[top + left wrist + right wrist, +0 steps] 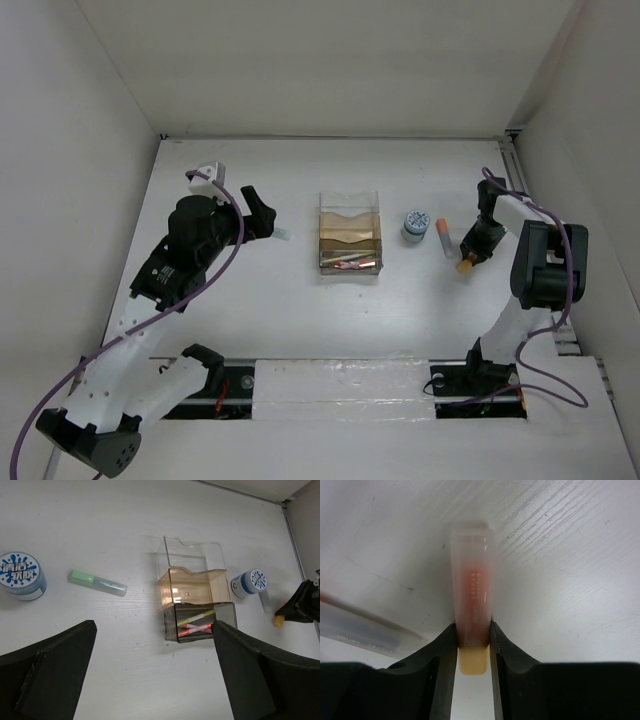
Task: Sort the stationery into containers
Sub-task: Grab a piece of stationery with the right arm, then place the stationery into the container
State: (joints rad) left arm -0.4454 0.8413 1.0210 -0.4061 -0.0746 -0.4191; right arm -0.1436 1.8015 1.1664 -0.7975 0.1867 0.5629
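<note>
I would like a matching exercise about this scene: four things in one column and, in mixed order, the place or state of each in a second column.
1. short green marker
2. short translucent orange marker
3. thin yellow and red pens
4. left gripper

A. inside the dark end compartment of the clear plastic organizer
B. open, holding nothing
C. lying loose on the white table
D. clamped in the right gripper

Pairs: 1-C, 2-D, 3-A, 4-B

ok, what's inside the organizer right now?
The organizer holds a yellow pen and reddish pens in its near compartment; exact count unclear. Its middle tan and far clear compartments look empty. A finger of the left tool covers the near right corner.
</note>
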